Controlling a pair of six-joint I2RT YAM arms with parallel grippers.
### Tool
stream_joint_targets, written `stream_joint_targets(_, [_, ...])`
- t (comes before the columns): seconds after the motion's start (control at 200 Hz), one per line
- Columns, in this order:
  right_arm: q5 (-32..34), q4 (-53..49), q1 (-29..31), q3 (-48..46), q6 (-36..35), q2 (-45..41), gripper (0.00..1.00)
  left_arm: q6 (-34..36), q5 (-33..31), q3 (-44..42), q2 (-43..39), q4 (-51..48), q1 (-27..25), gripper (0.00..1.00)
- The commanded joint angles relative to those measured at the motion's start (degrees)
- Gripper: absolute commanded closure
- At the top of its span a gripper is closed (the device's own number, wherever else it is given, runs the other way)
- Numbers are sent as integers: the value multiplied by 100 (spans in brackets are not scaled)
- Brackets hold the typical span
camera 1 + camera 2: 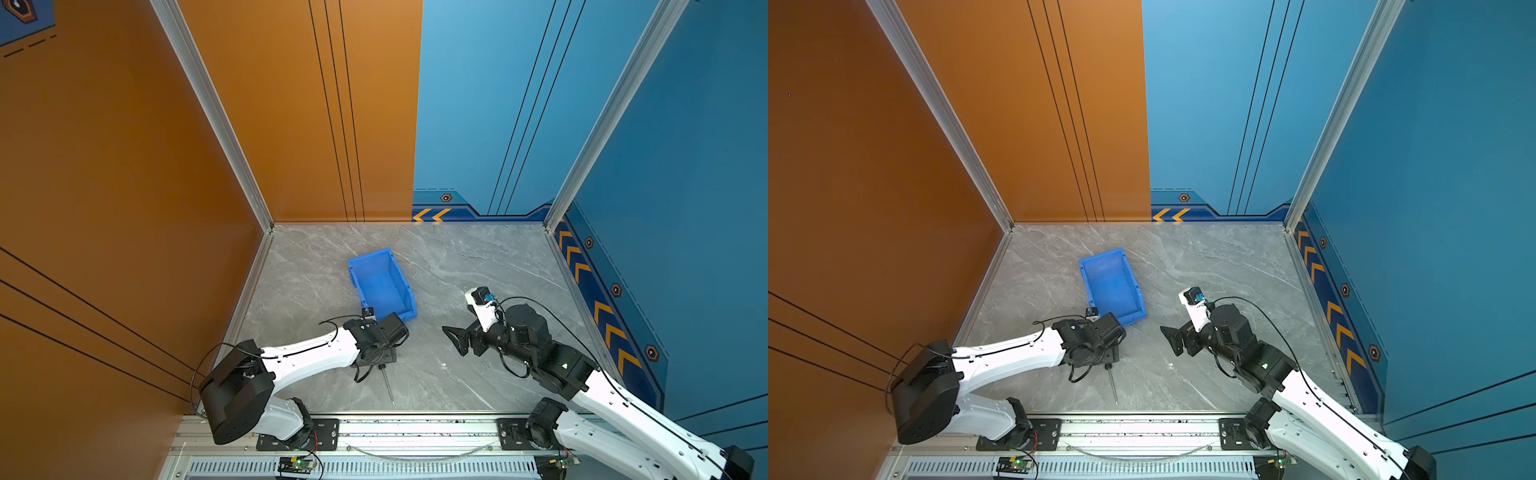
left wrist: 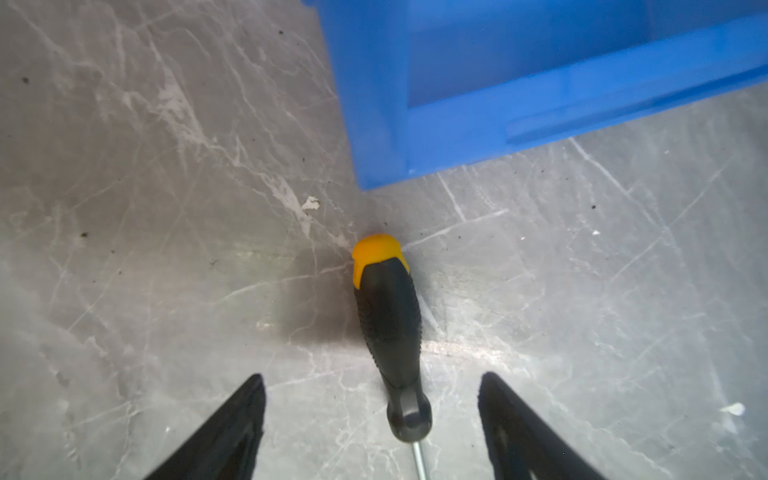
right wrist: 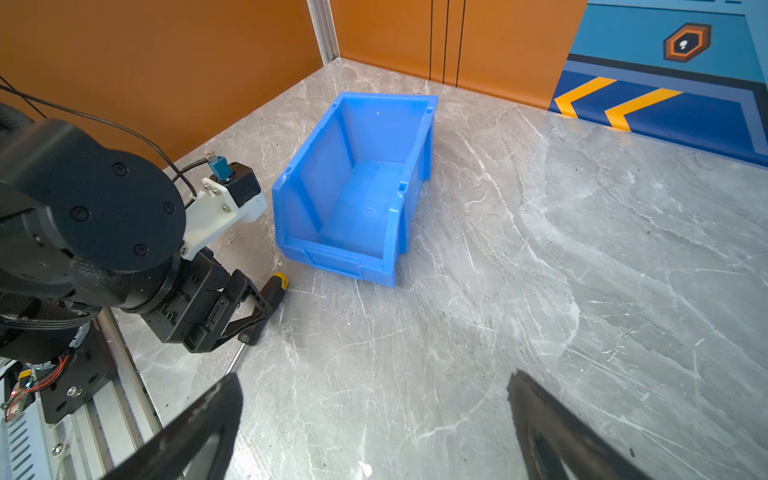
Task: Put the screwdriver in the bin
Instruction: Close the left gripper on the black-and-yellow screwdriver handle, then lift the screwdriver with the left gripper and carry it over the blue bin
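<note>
The thin screwdriver with a black handle, a yellow-orange end cap and a silver metal stick lies flat on the grey stone-look desk. It is outside the bright blue plastic bin with a thick rim. The yellow-orange cap is near one bottom corner of the bin, but the two do not touch.

In both top views the bin stands near the middle of the desk, with its low wall at its 5 o'clock end. The screwdriver lies at 6 o'clock from the bin. Its cap end points to 12 o'clock and its silver stick points to about 6 o'clock. The left arm hides most of the handle there.

The black left fingers are low over the desk and stand apart, one on each side of the thin end of the handle. The left wrist view shows a gap between each finger and the handle.

The black right fingers are apart too, with bare desk showing between them. In both top views they are at 4 o'clock from the bin.
</note>
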Motion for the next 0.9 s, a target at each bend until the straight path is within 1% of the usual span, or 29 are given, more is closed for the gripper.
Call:
stream_joint_targets(0.0, [406,-292,121,-36,82,6,0,-8,217,-140,166,284,106,23])
stream_joint_targets(0.3, [576,-190,199,-125,146,-72,0,133,304,-11,655,323,170,38])
stream_joint_targets(0.436, [697,-190,219,-151,146,-137,0,93,298,-13,747,317,167,49])
stream_joint_targets(0.546, [747,-202,217,-184,145,-204,0,56,275,-36,740,311,152,56])
stream_joint_targets(0.676, [785,-277,218,-228,174,-296,0,14,269,-48,753,316,114,70])
stream_joint_targets(0.796, [848,-330,217,-271,182,-422,0,-27,267,-33,762,315,79,79])
stream_joint_targets(0.896, [890,-392,209,-306,182,-537,0,-38,243,-13,751,315,50,82])
